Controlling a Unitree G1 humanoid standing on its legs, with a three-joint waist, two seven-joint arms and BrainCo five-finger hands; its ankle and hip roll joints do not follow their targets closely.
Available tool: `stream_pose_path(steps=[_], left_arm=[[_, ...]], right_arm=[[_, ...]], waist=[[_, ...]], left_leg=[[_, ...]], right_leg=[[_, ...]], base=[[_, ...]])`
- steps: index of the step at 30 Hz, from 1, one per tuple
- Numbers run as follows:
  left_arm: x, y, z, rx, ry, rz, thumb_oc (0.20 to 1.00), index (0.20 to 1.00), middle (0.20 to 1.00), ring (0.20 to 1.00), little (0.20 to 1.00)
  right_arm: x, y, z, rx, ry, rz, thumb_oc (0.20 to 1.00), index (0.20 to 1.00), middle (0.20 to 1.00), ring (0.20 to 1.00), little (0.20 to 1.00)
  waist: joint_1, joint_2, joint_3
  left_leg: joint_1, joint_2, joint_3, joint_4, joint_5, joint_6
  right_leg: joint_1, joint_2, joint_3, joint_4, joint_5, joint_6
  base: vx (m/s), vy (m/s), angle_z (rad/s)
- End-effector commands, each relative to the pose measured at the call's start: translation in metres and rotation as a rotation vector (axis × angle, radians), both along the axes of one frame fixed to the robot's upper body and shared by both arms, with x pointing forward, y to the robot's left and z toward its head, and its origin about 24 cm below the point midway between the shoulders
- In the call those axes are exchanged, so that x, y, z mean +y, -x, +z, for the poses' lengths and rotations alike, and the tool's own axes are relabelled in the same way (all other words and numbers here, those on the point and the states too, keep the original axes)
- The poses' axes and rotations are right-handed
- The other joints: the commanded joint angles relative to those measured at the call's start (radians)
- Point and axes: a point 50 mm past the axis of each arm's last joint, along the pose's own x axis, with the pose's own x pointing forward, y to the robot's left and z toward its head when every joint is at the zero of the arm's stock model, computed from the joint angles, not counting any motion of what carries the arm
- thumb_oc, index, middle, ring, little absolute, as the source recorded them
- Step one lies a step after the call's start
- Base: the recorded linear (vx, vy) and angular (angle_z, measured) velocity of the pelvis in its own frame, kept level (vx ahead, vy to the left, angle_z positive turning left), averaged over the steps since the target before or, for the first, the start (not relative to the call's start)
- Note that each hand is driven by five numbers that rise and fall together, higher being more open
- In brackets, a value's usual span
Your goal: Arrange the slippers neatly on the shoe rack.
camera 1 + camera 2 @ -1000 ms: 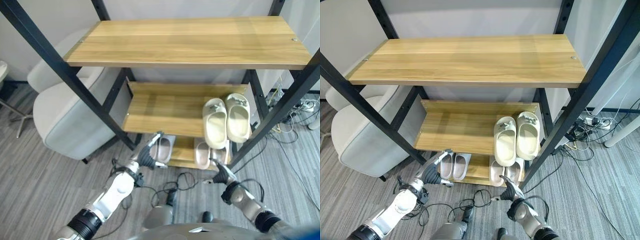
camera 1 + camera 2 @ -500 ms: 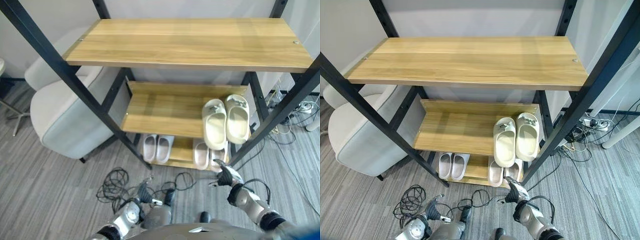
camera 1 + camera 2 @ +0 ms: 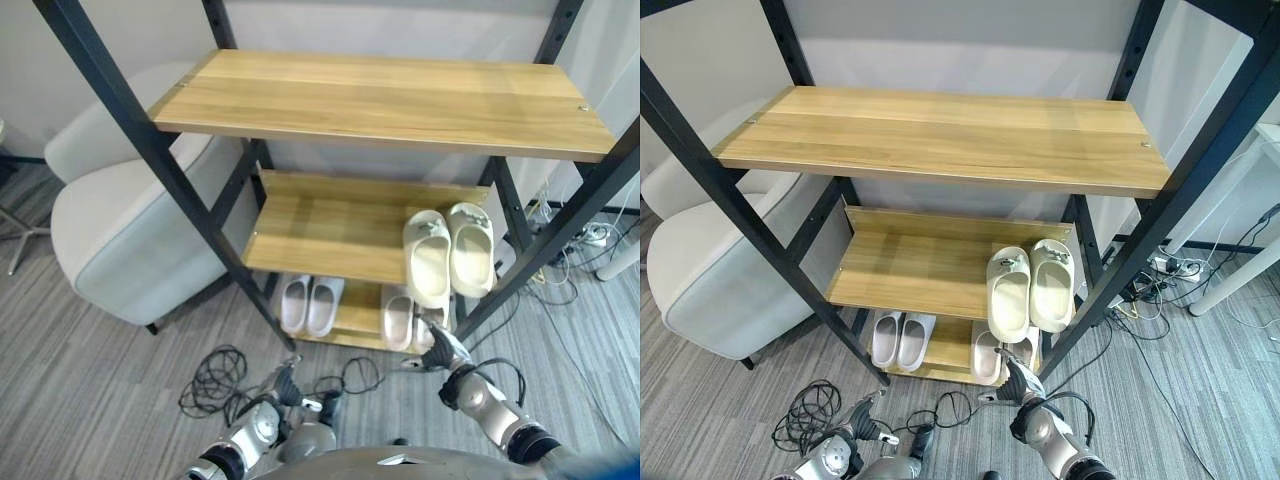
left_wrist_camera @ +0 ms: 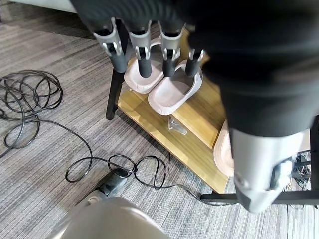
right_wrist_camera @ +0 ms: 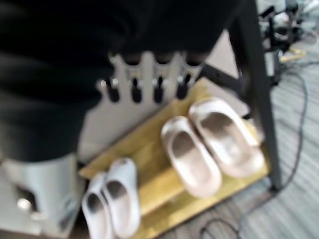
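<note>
We see our left hand (image 4: 149, 47) with silver fingers (image 4: 144, 55) ending in dark tips under a dark ribbed cover. Our right hand (image 5: 144, 79) looks alike; both forearms are smooth silver-grey with dark cuffs.

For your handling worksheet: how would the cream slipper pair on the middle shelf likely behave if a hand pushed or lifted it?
The cream slippers look thick and moulded, so probably light and slightly squashy, not floppy. Their heels overhang the middle shelf edge, so a forward push could tip them off. Flat soles suggest they would slide, not roll.
</note>
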Motion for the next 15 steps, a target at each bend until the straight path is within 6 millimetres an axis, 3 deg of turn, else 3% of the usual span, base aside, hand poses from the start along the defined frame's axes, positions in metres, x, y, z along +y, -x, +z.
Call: stream_pose_path(steps=[1, 15], left_arm=[[-0.006, -0.018, 0.006, -0.060, 0.007, 0.020, 1.000, 1.000, 1.000, 1.000, 1.000], [-0.008, 0.003, -0.005, 0.043, 0.048, 0.049, 1.000, 1.000, 1.000, 1.000, 1.000]], right_arm=[[0.004, -0.019, 0.028, -0.156, -0.069, 0.008, 1.000, 1.000, 1.000, 1.000, 1.000], [0.001, -0.022, 0.043, -0.226, -0.106, -0.012, 1.000, 1.000, 1.000, 1.000, 1.000]], waist=[[0.010, -0.018, -0.002], [0.017, -0.028, -0.013]], left_leg=[[-0.003, -0.033, 0.006, 0.063, -0.108, 0.012], [0.002, -0.037, -0.013, 0.057, -0.110, 0.013]], right_leg=[[-0.033, -0.048, -0.001, 0.056, -0.060, 0.065], [-0.025, -0.050, -0.018, 0.053, -0.061, 0.064]], base=[[0.02, -0.005, 0.04], [0.01, -0.001, 0.01]])
